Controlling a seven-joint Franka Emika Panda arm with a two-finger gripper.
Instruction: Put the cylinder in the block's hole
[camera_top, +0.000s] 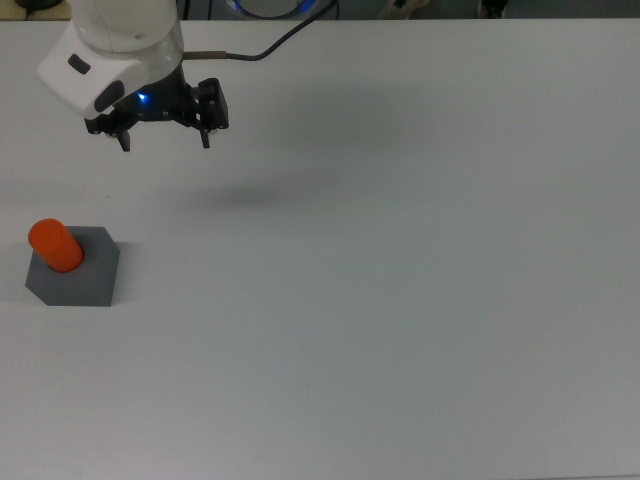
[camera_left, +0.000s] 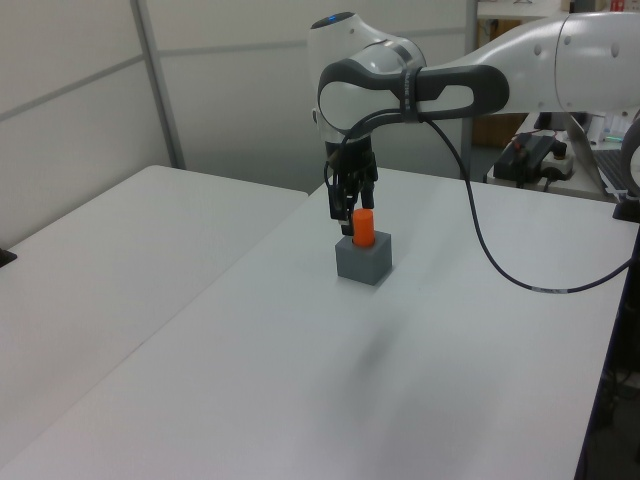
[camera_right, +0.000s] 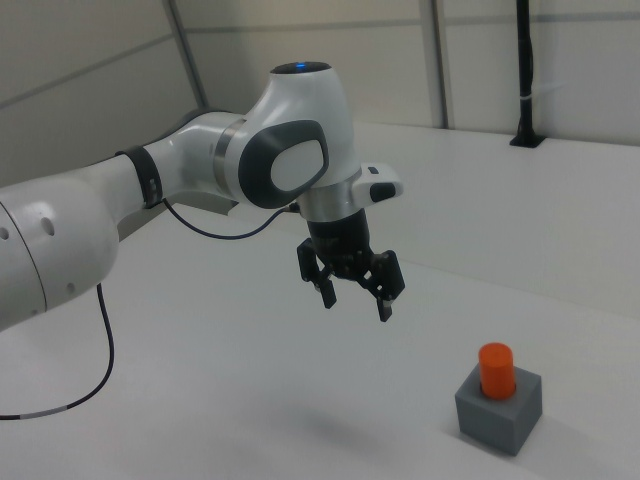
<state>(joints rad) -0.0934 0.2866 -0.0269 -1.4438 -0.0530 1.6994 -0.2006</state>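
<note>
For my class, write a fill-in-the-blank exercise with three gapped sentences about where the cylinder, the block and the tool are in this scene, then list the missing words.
1. The orange cylinder stands upright in the ____ of the grey block.
2. The tool holds ____.
3. The block rests on the white ____.
4. In the top view, the tool is nearer the ____ edge than the block.

Missing words: hole; nothing; table; top

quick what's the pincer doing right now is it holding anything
Pincer: open, holding nothing, up in the air away from the cylinder, which stands in the block.
</note>
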